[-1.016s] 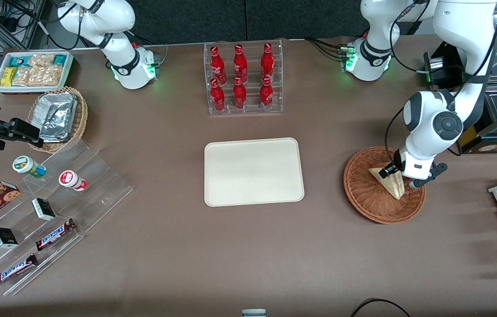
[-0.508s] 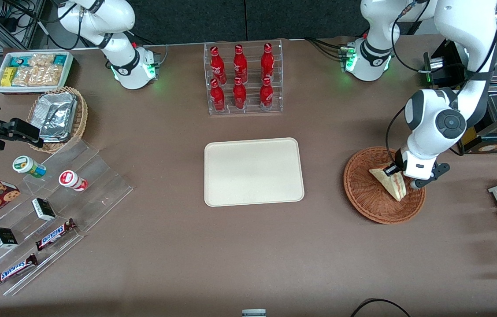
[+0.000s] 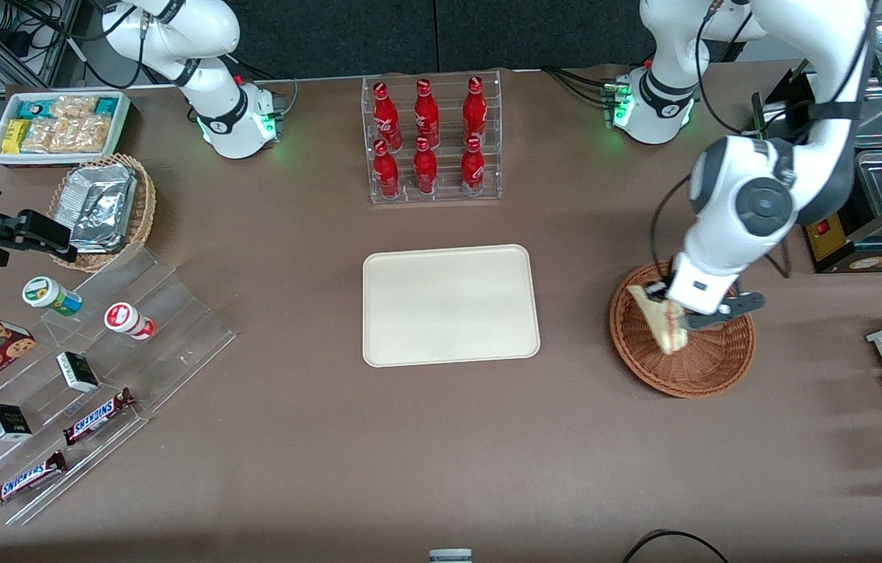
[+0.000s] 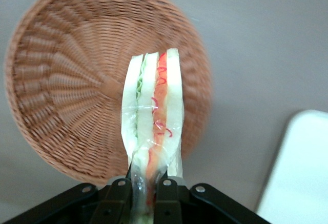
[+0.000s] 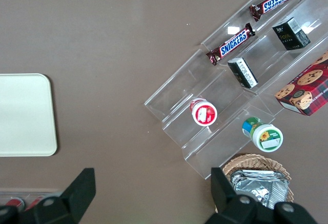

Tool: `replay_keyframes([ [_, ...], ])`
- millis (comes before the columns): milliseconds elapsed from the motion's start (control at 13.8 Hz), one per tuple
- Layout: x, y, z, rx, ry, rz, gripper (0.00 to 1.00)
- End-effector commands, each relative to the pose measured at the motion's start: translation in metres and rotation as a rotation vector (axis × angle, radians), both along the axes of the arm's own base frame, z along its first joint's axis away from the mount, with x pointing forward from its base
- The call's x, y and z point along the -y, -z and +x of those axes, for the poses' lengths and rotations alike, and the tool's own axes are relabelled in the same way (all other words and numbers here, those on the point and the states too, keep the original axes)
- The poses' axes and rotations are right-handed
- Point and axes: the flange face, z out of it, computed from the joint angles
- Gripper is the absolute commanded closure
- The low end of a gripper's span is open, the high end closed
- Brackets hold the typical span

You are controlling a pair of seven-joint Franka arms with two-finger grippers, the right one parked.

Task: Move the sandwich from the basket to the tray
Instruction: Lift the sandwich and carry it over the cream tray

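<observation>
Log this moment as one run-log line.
phase: transfer | gripper: shut on sandwich, raised above basket | tray: bare, toward parked arm's end from basket | placed: not yet

Even, bright overhead light; soft faint shadows under the tray [image 3: 450, 305]. Green LED glow at arm bases. Wrist view: basket [image 4: 61, 96] rim motion-blurred; gripper [image 4: 144, 185] holds sandwich [image 4: 154, 126], sharp.

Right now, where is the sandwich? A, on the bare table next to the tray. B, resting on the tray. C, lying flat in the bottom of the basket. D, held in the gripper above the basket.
D: the gripper is shut on the sandwich, which hangs above the basket; the tray holds nothing.
</observation>
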Motion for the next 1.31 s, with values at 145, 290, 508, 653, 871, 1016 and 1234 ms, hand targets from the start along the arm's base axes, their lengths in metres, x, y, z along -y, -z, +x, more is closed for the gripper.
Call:
replay_keyframes([
  [145, 0.094, -0.008, 0.009, -0.016, 0.113, 0.001, 1.00],
  [290, 0.138, 0.003, 0.004, -0.018, 0.165, 0.001, 1.00],
  [508, 0.208, 0.023, 0.003, -0.034, 0.161, -0.025, 1.00],
  [653, 0.238, 0.037, 0.004, -0.048, 0.136, -0.011, 1.00],
  [871, 0.272, 0.055, -0.007, -0.060, 0.139, -0.017, 1.00],
  [1016, 0.302, 0.062, -0.016, -0.073, 0.147, -0.027, 1.00],
  [1234, 0.329, 0.073, -0.031, -0.079, 0.166, -0.019, 1.00],
])
